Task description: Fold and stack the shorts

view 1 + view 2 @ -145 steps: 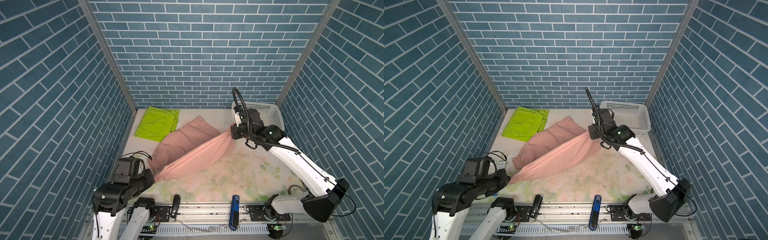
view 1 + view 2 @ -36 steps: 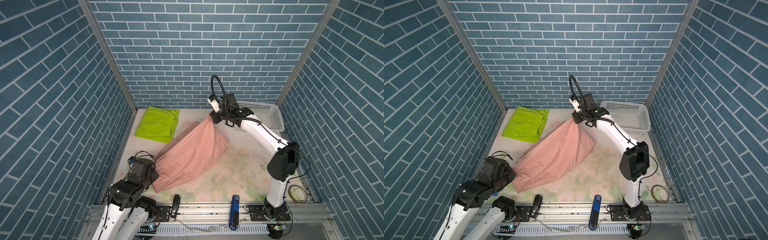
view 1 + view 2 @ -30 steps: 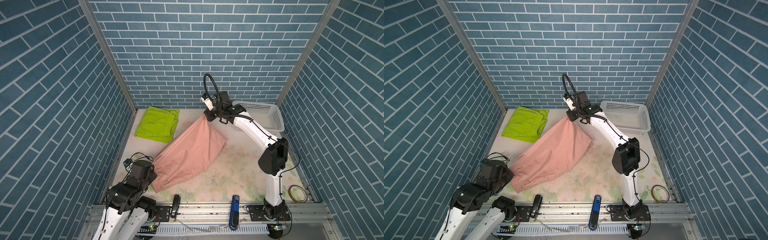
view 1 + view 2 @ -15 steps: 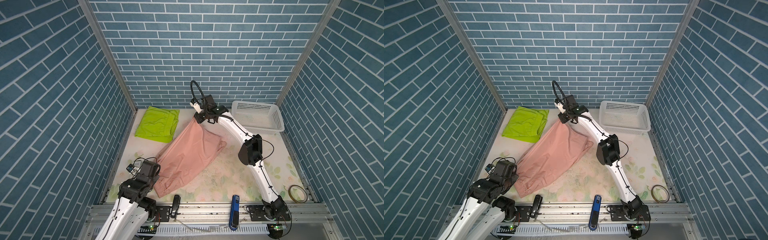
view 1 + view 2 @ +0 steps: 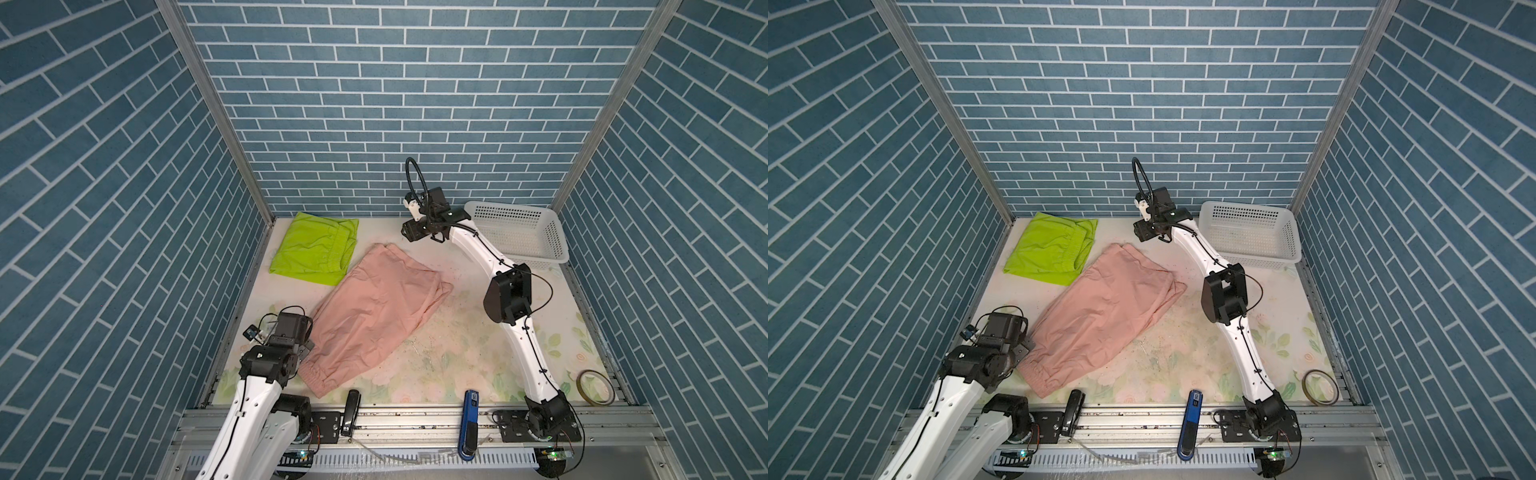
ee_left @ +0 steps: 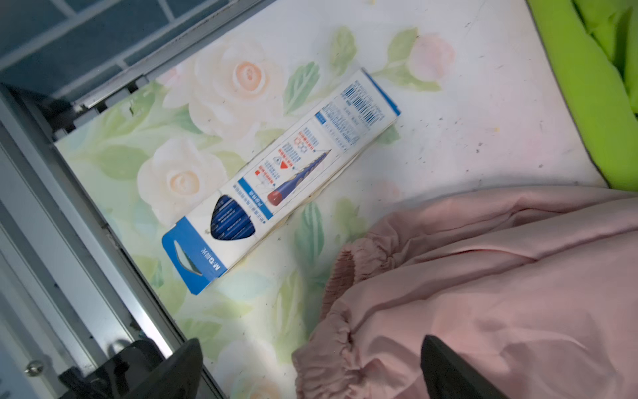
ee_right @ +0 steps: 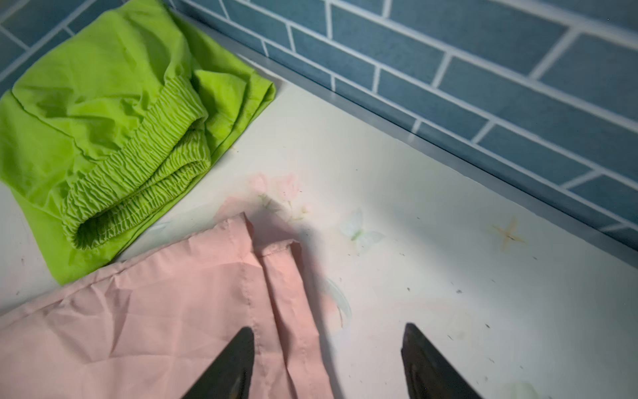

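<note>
Both end effectors [image 6: 310,342] [image 7: 328,328] gape, seemingly clear of pink shorts [image 5: 374,311] lying outside basket [image 5: 536,245].

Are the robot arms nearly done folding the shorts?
About halfway. Done: the green shorts lie folded by the back wall. In hand: nothing. The left pincer and right pincer are open at opposite ends of the pink shorts, which lie flat, seemingly doubled lengthwise. Left: fold the pink shorts smaller, then stack them with the green shorts.
</note>
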`<control>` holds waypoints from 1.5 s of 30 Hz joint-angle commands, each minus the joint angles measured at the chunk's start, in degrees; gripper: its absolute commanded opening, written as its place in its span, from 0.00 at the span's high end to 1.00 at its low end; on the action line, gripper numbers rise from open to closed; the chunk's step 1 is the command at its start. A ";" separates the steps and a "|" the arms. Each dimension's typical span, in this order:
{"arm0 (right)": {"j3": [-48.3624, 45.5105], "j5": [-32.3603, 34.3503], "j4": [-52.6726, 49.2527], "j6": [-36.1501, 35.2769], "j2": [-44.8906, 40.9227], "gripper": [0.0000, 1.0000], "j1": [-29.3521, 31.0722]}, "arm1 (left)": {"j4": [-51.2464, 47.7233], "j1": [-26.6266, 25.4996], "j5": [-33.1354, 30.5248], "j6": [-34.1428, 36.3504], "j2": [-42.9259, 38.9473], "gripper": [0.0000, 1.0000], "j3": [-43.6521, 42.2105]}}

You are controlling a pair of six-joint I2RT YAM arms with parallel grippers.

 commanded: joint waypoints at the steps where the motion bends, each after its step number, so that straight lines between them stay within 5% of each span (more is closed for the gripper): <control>1: -12.39 -0.78 -1.39 1.35 -11.09 0.27 -2.25 | 5.12 0.65 4.06 9.44 4.18 0.00 5.56; 10: -40.29 -6.83 5.01 -0.26 -21.57 0.23 -4.34 | 17.97 -0.40 18.85 17.61 14.68 0.00 9.98; 23: -47.09 -10.39 12.34 1.78 -17.69 0.27 -4.27 | 19.21 -1.02 21.91 22.68 17.71 0.00 13.29; 27: -51.80 -11.12 16.21 4.71 -19.02 0.50 -4.71 | 19.78 -1.46 23.25 24.91 19.21 0.00 14.20; 33: -60.69 -10.15 21.06 11.08 -23.09 1.00 -6.84 | 22.21 -1.54 26.37 26.40 20.79 0.00 14.97; 45: -97.56 12.46 27.98 36.34 -56.28 1.00 -11.88 | 24.98 -5.01 27.16 31.85 29.19 0.00 21.45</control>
